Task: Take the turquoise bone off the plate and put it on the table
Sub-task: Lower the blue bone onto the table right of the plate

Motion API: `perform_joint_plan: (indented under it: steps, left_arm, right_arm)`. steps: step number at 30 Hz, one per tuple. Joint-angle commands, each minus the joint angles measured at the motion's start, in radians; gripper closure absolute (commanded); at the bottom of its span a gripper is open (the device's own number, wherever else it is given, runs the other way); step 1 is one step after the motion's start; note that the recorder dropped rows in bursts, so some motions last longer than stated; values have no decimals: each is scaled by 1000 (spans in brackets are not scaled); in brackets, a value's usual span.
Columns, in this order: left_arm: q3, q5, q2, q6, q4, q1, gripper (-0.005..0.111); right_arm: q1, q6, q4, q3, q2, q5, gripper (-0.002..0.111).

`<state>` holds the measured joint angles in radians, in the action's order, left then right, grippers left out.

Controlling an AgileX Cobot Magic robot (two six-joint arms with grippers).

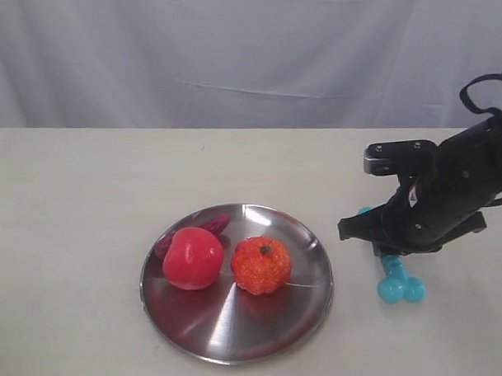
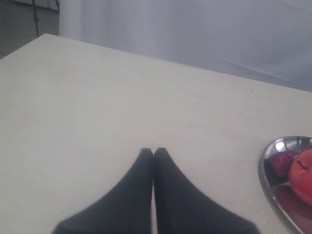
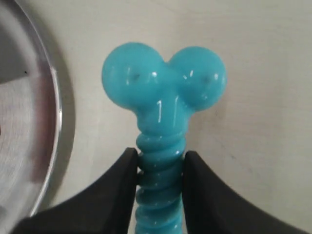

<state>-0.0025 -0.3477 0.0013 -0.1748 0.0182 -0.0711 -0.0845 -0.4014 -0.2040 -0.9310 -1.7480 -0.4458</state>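
The turquoise bone [image 1: 398, 280] is off the plate, just to its right, held a little above the table [image 1: 86, 185]. My right gripper [image 1: 387, 248] is shut on its ribbed middle. In the right wrist view the two black fingers of the right gripper [image 3: 160, 155] press the ribs from both sides, and the bone's knobs [image 3: 163, 83] stick out beyond them. The steel plate [image 1: 240, 337] lies mid-table; its rim [image 3: 48, 122] runs beside the bone. My left gripper [image 2: 154, 151] is shut on nothing, over bare tabletop; the exterior view does not show it.
On the plate sit a red apple [image 1: 192, 258], an orange [image 1: 260, 264] and a dark red piece [image 1: 213, 226] behind the apple. The plate's rim [image 2: 267, 161] shows at the edge of the left wrist view. A white curtain hangs behind the table.
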Motion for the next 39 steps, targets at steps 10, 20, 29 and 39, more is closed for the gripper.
perform_joint_plan:
  steps: [10,20,29,39]
  left_arm:
    - [3,5,-1,-2,3,5,107]
    - [3,5,-1,-2,3,5,107]
    - [3,5,-1,-2,3,5,107]
    - [3,5,-1,-2,3,5,107]
  right_arm:
    - [-4,-29,-5,-38,-61,60,109]
    - [67,-29,-5,-38,-61,55,109]
    - [67,-47,-7,-38,-62,24,109]
    - [67,-47,-16,-38,-105,56,109]
